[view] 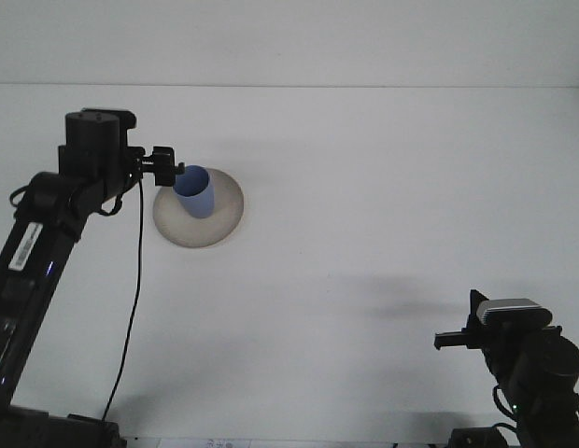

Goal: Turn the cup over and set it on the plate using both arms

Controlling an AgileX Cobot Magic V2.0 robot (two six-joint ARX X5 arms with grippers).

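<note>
A light blue cup (196,191) stands mouth up on the round beige plate (210,219) at the left of the white table, leaning slightly. My left gripper (166,166) is open, left of the cup's rim in the picture, with nothing between its fingers. I cannot tell how high it is over the cup, or whether it touches it. My right gripper (450,340) rests low at the front right corner, far from the plate, pointing left and seen side on.
The left arm (47,233) slants up from the front left, and its black cable (135,280) hangs over the table. The table's far edge (364,86) meets a white wall.
</note>
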